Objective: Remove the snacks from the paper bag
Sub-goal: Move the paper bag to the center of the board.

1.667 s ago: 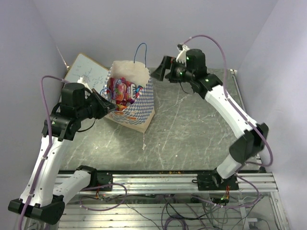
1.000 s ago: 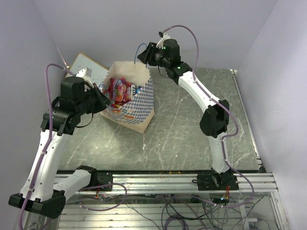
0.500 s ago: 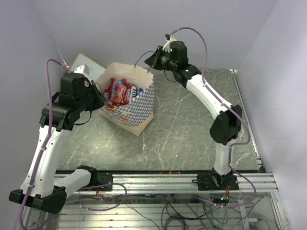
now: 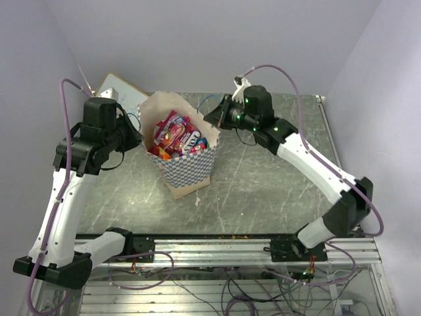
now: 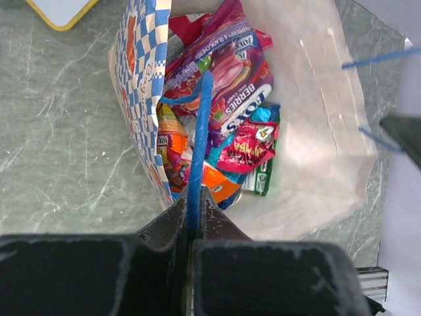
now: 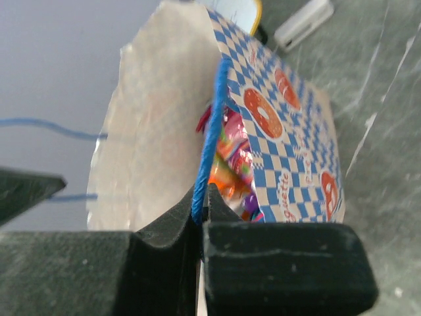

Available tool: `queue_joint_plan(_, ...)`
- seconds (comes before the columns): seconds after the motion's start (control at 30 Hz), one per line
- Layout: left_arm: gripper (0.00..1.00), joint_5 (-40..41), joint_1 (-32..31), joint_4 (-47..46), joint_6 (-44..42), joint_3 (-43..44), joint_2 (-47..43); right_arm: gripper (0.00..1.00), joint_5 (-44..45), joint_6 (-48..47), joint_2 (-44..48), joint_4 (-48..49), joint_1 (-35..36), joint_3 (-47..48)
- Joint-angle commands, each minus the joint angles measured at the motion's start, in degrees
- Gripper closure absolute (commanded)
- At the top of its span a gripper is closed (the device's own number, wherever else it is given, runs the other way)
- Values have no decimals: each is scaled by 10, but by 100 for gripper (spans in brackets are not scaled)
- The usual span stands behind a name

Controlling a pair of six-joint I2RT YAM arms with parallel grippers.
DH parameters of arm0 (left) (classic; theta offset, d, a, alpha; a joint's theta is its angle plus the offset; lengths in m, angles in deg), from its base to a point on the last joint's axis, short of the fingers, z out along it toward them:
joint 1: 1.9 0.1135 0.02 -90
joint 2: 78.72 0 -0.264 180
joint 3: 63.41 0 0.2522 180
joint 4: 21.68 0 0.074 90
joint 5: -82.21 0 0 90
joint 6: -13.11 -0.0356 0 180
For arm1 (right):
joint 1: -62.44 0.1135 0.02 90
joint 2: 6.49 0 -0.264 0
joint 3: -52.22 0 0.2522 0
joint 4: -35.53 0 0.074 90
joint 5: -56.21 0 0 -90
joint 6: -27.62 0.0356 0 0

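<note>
The paper bag (image 4: pixel 187 168) stands on the table with its mouth spread wide between my two grippers. Bright snacks (image 4: pixel 176 135) fill it: a purple-pink packet (image 5: pixel 230 85), a small red one (image 5: pixel 247 145), orange and green ones underneath. My left gripper (image 5: pixel 192 197) is shut on one blue cord handle (image 5: pixel 199 125) at the bag's left rim (image 4: pixel 146 125). At the opposite rim my right gripper (image 6: pixel 202 197) is shut on the other blue cord handle (image 6: pixel 212 131). In the top view the left gripper (image 4: pixel 136 137) and right gripper (image 4: pixel 214 117) flank the bag.
A wooden-framed whiteboard (image 4: pixel 115 93) leans at the back left, behind the left arm. A small white block (image 6: pixel 302 20) lies beyond the bag in the right wrist view. Grey marbled table (image 4: pixel 263 184) stretches to the right and front of the bag.
The right gripper has shut on the far handle and drawn it rightward. The bag has gone from leaning left to standing upright with its mouth open, a little further right.
</note>
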Motion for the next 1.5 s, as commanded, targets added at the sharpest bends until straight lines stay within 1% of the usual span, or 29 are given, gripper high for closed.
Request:
queue_joint_plan(0.0, 93, -14, -3, -7, 33, 37, 0, 100, 25, 39, 104, -11, 39, -57)
queue_joint_plan(0.17, 93, -15, -3, 7, 44, 55, 2, 100, 62, 52, 170, -33, 81, -108)
queue_joint_plan(0.3, 93, -20, -3, 10, 45, 63, 5, 100, 63, 55, 199, -40, 89, -133)
queue_joint_plan(0.43, 93, -17, -2, 11, 45, 51, 6, 99, 76, 43, 218, -56, 89, -154)
queue_joint_plan(0.5, 90, -18, -3, 8, 50, 48, 5, 89, 85, 22, 226, -68, 89, -154)
queue_joint_plan(0.57, 83, -23, -3, 3, 54, 46, 2, 76, 102, -6, 232, -87, 89, -148)
queue_joint_plan(0.6, 78, -26, -3, 3, 57, 46, 1, 65, 110, -20, 235, -98, 89, -144)
queue_joint_plan(0.63, 73, -32, -3, 2, 60, 44, -2, 50, 119, -37, 238, -109, 88, -140)
queue_joint_plan(0.7, 65, -47, -3, 3, 61, 38, -6, 27, 124, -56, 246, -130, 88, -137)
queue_joint_plan(0.77, 57, -63, -3, 7, 64, 31, -10, 8, 125, -57, 256, -140, 88, -140)
queue_joint_plan(0.8, 53, -70, -3, 10, 66, 31, -10, 1, 126, -53, 263, -144, 88, -143)
queue_joint_plan(0.87, 46, -81, -3, 14, 67, 34, -9, 0, 129, -45, 275, -158, 87, -143)
queue_joint_plan(0.97, 41, -68, -3, 21, 74, 39, -5, 0, 163, -13, 294, -184, 87, -139)
queue_joint_plan(1.1, 33, -64, -3, 5, 87, 37, 1, 0, 156, -26, 324, -143, 87, -152)
queue_joint_plan(1.17, 28, -61, -3, 1, 85, 47, 11, 0, 152, -25, 321, -142, 87, -149)
queue_joint_plan(1.3, 26, -44, -3, -2, 56, 74, 39, 0, 143, -26, 298, -172, 87, -138)
queue_joint_plan(1.4, 31, -35, -3, 12, 40, 100, 69, 0, 129, -42, 288, -180, 87, -136)
queue_joint_plan(1.47, 32, -21, -3, -6, 47, 87, 63, 1, 126, -47, 284, -178, 87, -137)
